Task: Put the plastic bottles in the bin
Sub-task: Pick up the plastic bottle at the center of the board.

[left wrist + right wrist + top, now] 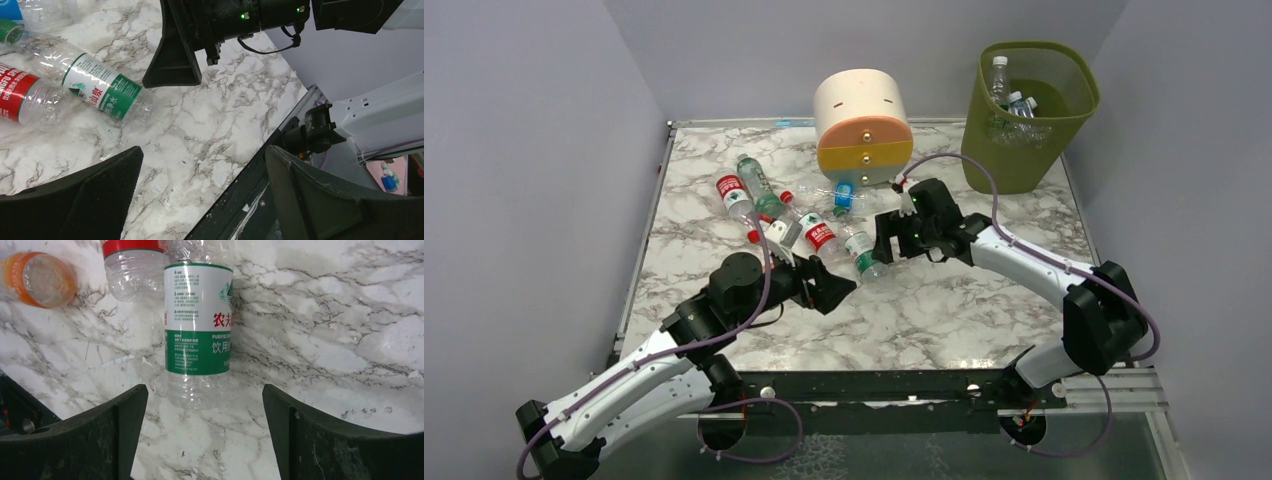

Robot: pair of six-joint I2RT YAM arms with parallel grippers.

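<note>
Left gripper (pixel 202 150) wide open, empty, over marble table (pixel 984 310); right gripper (pixel 205 392) open, fingertips flanking green-label bottle (pixel 197 320) base, not gripping.

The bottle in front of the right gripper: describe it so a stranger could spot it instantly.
Start at the round cream, orange and yellow drawer unit at the back of the table; a cluster of bottles lies in front of it. Take the bottle nearest the arms, lying flat. Unlike its red-labelled neighbour, it has a green-and-white label.

Glossy marble-look table (pixel 944 310), clear plastic bottles (pixel 197 320)
</note>
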